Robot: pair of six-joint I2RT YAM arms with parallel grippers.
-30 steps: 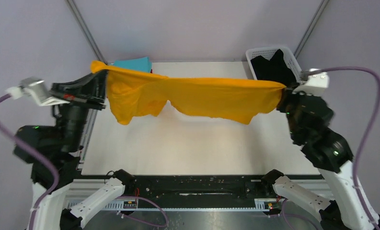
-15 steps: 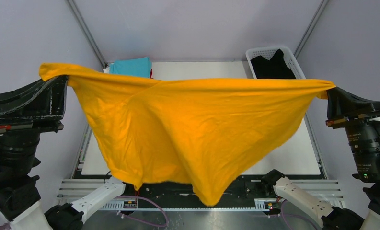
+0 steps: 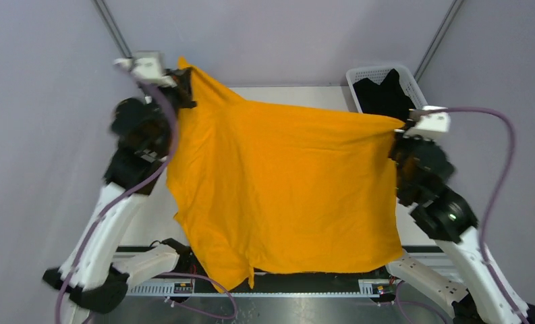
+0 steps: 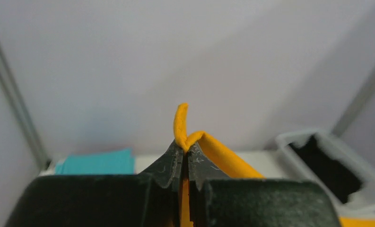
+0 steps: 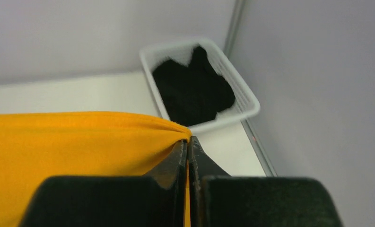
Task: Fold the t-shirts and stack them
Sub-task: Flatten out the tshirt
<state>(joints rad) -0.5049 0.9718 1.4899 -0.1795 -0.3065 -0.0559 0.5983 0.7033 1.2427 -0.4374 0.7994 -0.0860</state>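
The orange-yellow t-shirt point(image 3: 285, 189) hangs spread and unfolded above the surface point(image 3: 291, 94), its corners clamped by the closed left end effector point(image 4: 185, 147) and right end effector point(image 5: 187, 142); with the turquoise t-shirt point(image 4: 98, 161) lying far-left and the black t-shirt point(image 5: 192, 90) in the basket point(image 5: 251, 106), most folding apparently remains.

Lighting's pretty flat and soft all round: bright, with no hard shadows or glare in the overhead view. The orange-yellow t-shirt point(image 3: 285, 182) really pops, with only gentle shading in its folds. The left wrist view is mushy; the turquoise t-shirt point(image 4: 95, 161) and the basket point(image 4: 289, 138) are both out of focus. In the right wrist view the black t-shirt point(image 5: 192, 90) is a detail-less dark blob, and the right gripper point(image 5: 187, 142) up close looks soft and murky.
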